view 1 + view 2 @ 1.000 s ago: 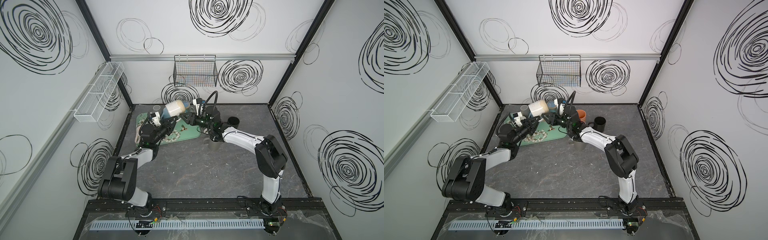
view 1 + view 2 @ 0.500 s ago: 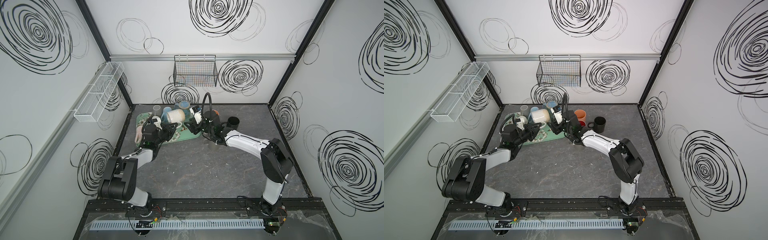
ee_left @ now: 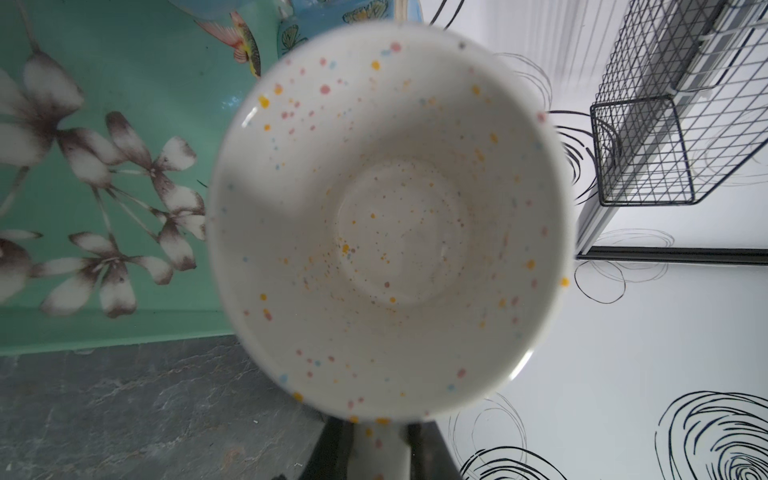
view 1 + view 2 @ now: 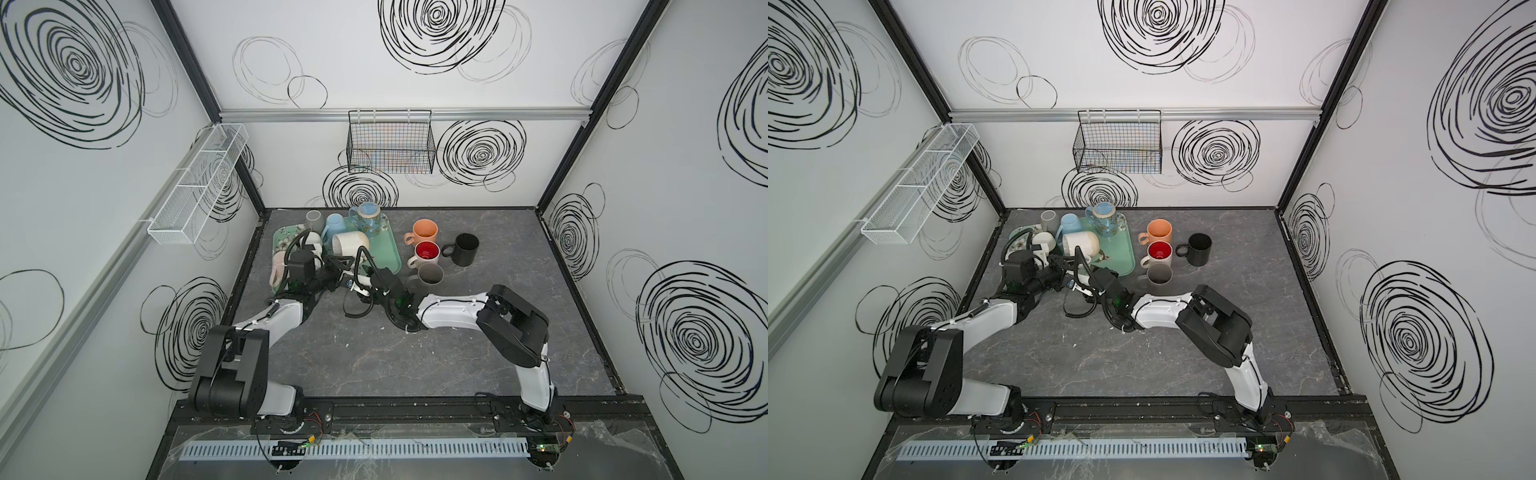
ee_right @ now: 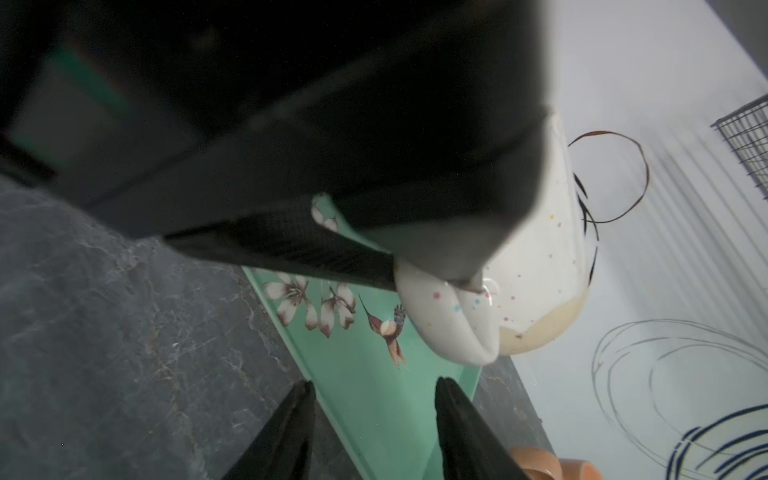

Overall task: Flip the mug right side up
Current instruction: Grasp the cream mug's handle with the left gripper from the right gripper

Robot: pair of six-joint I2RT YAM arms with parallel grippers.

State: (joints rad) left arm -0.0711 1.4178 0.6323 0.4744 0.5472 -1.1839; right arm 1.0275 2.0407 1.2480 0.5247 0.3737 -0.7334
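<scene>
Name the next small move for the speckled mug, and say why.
Probably roll the left hand until the mouth faces up, before lowering. The speckled mug lies on its side over the green tray, with its handle pinched in that hand. The right hand is open, holding nothing.

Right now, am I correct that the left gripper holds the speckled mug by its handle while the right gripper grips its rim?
Not quite: the right gripper is open and holds nothing, as the right wrist view shows. The left gripper does hold the speckled mug by its handle.
</scene>
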